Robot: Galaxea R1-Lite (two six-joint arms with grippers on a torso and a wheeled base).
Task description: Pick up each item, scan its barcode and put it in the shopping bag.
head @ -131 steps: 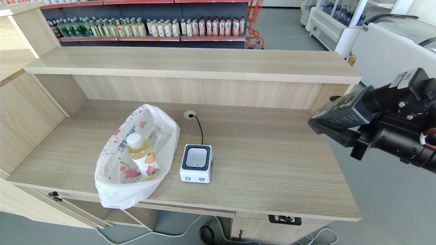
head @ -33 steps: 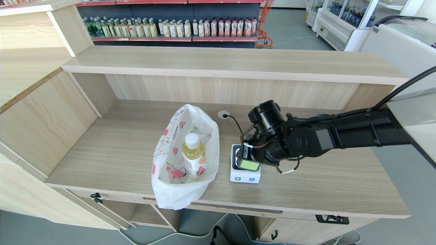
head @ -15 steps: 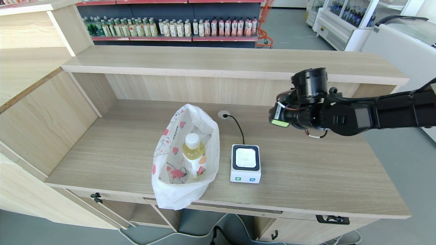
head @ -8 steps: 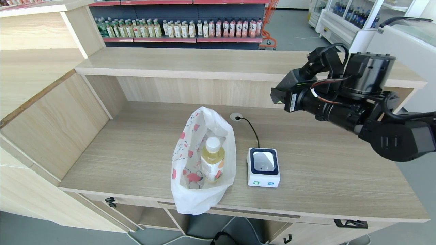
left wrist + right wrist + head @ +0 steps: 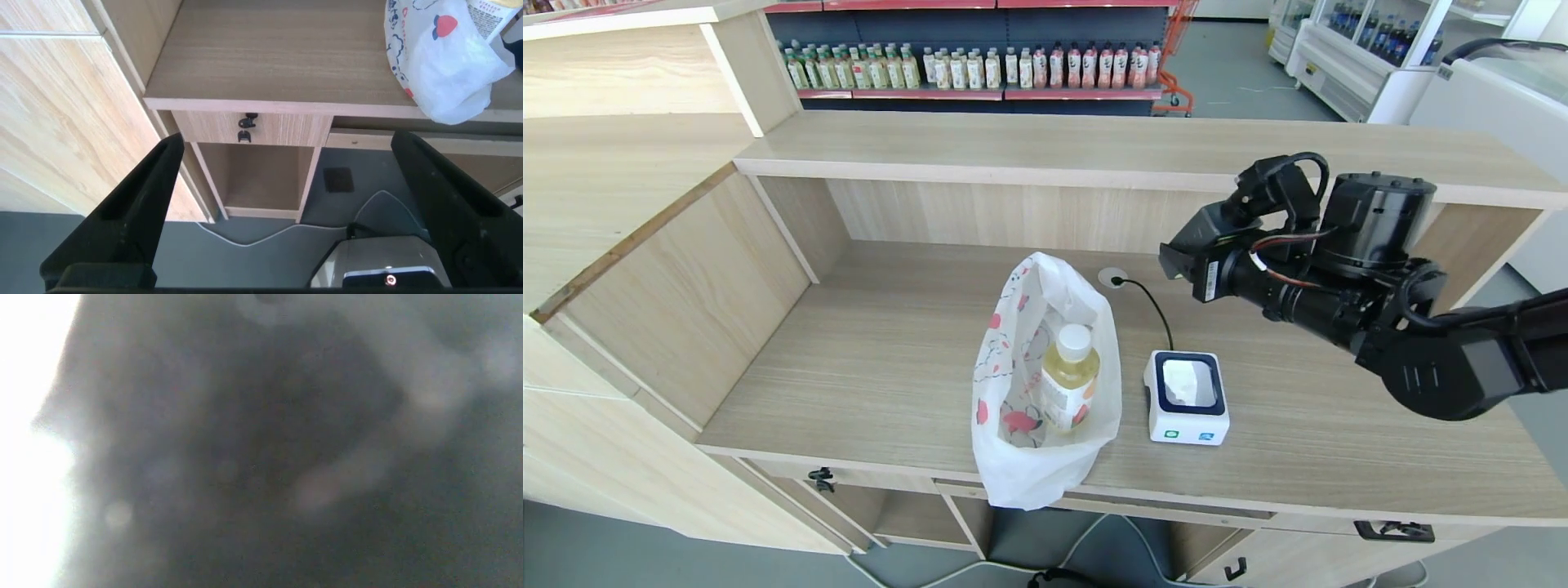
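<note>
Dark box gripped in the right tool hangs above the counter, beyond scanner and shopping bag.

Matt light wood-grain laminate counter, thin crinkled translucent white plastic shopping bag with red print, clear glossy plastic bottle with smooth white cap, smooth white plastic scanner with glossy reflective dark window, matt black rubbery cable.

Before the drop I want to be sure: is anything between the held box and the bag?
Nothing visible blocks it. The box hangs in the air, right of the open bag. The scanner sits lower on the counter beside the bag; a bottle stands inside it.
</note>
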